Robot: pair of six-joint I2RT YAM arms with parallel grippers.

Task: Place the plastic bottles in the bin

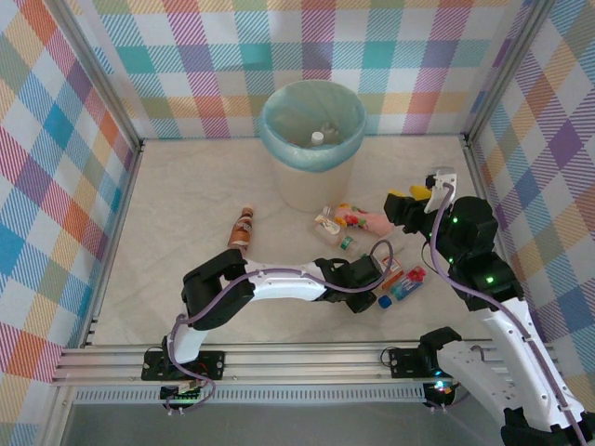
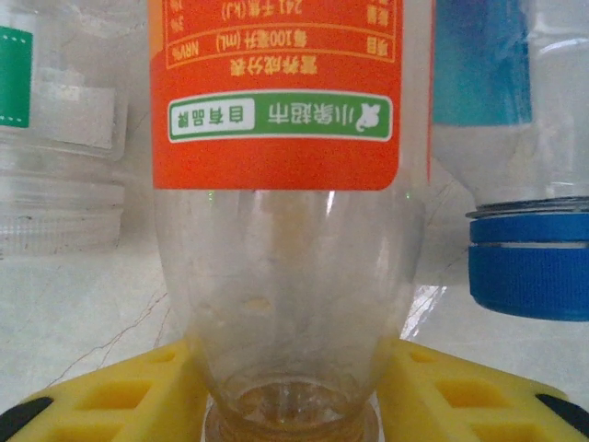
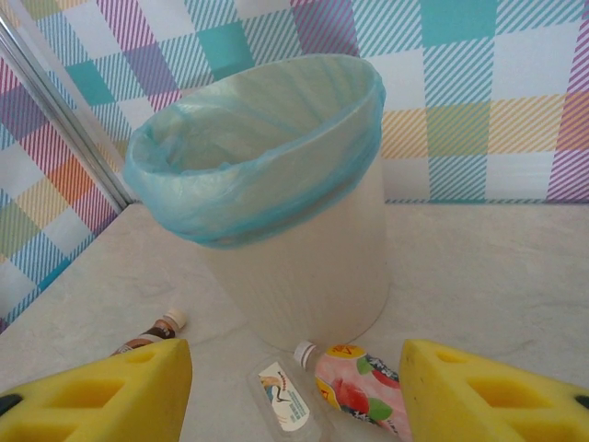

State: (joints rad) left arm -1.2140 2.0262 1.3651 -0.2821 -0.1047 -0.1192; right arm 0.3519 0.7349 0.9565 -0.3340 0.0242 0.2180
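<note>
While one white-capped bottle (image 1: 318,137) already lies in the bin (image 1: 316,190) at upper centre of the overhead view, the brown bottle (image 1: 244,226) and a cluster of bottles (image 1: 358,228) right of centre lie on the table (image 1: 186,204); most of the task is outstanding.

Left wrist view: the left gripper (image 2: 290,368) brackets the orange-labelled bottle (image 2: 285,276) near its neck, but a firm pinch cannot be confirmed.

Right wrist view: the right gripper (image 3: 293,354) stands apart and empty, facing the bin, with the pink bottle (image 3: 354,387) at lower centre.
</note>
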